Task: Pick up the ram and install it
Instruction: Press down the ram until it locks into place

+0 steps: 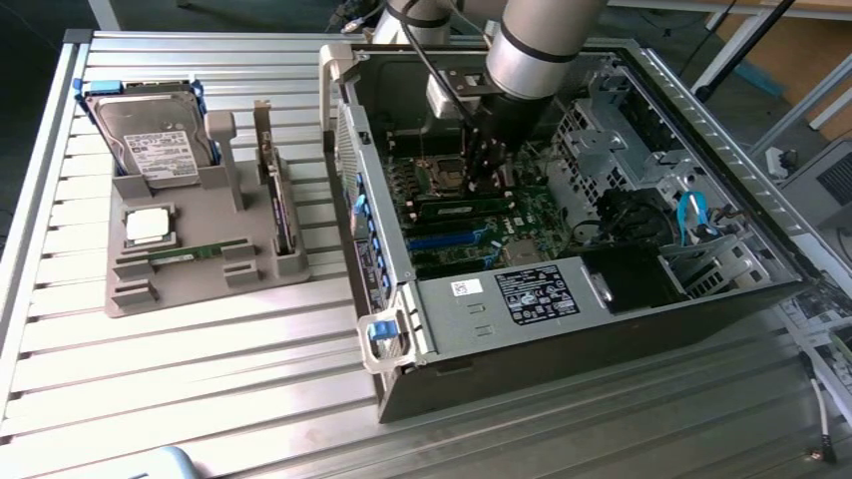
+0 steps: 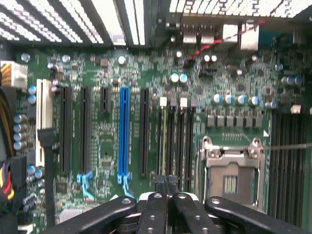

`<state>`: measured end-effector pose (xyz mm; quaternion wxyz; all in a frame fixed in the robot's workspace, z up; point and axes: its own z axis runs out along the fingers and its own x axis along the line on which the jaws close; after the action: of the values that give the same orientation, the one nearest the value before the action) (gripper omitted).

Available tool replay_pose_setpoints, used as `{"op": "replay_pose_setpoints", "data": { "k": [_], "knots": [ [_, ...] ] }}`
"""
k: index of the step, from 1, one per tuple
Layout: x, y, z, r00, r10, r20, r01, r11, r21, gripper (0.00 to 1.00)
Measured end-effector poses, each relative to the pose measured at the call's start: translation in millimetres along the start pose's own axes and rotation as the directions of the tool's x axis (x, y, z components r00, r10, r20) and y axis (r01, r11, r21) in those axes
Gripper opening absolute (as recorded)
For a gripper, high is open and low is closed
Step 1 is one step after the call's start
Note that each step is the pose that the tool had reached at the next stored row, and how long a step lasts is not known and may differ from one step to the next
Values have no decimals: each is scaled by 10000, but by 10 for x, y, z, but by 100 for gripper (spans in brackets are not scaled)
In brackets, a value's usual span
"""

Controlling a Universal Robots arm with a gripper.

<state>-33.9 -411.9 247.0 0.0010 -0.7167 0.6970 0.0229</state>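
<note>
On a slatted metal bench (image 1: 200,379), the pincer (image 2: 165,192), pressed together, is seen over memory slots (image 2: 176,141); one ram (image 1: 198,252) is left in the tray (image 1: 200,289).

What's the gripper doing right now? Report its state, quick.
Gripper: shut, down inside the computer case above the motherboard; it holds nothing.

One hard drive (image 1: 150,140), one processor chip (image 1: 148,225), two ram sticks (image 1: 198,253) (one installed (image 1: 464,208)), one computer case (image 1: 560,299).
</note>
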Motion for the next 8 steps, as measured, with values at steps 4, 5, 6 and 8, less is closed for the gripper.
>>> {"op": "replay_pose_setpoints", "data": {
  "k": [4, 5, 6, 8],
  "knots": [
    [-2, 82, 3, 10000, -1, 0, 1, 10000, 0, 11],
    [-3, 102, 3, 10000, 0, -1, 0, 10000, 0, 11],
    [-3, 126, 4, 10000, 0, 0, 0, 10000, 0, 11],
    [-5, 179, 6, 10000, 0, 0, 0, 10000, -1, 11]
  ]
}}
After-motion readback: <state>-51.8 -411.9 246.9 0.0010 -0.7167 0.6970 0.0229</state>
